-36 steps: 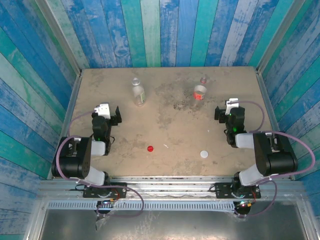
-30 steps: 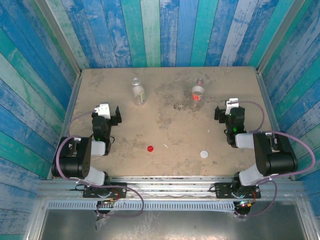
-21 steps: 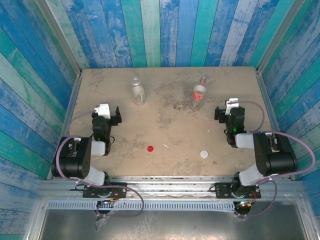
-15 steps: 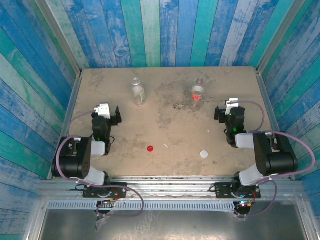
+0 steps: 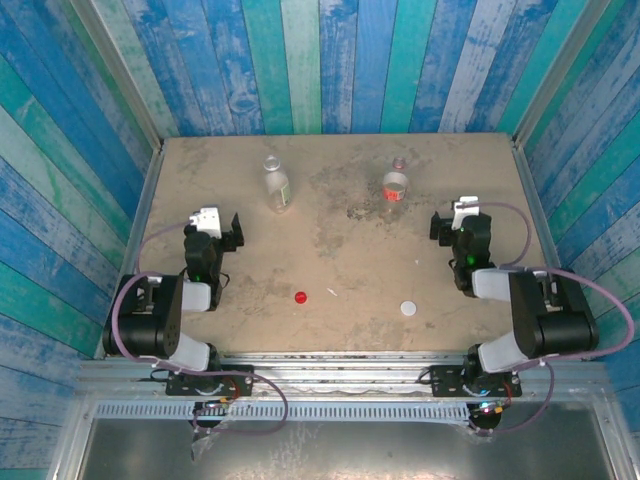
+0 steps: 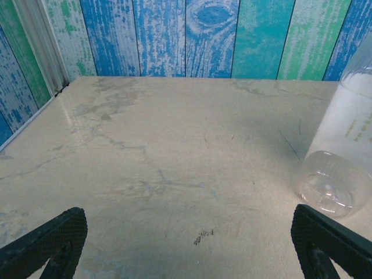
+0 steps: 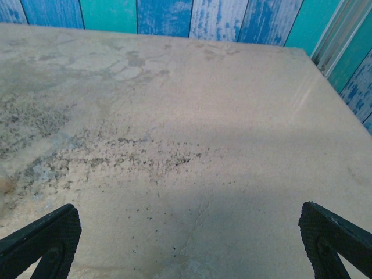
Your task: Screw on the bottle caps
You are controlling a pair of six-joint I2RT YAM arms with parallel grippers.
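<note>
Red cap [image 5: 301,297], white cap [image 5: 407,308] lie apart from green-label bottle [image 5: 277,187], red-label bottle [image 5: 396,184].

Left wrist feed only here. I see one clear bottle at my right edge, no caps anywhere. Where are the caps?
Observer: Both lie loose on the table near its front edge, between the arms: red cap on the left, white cap on the right.
Operator: Second bottle?
Observer: The red-label bottle is at the far side, ahead of the right gripper and apart from it.
Operator: Right gripper state?
Observer: Open, with nothing between its fingers.
</note>
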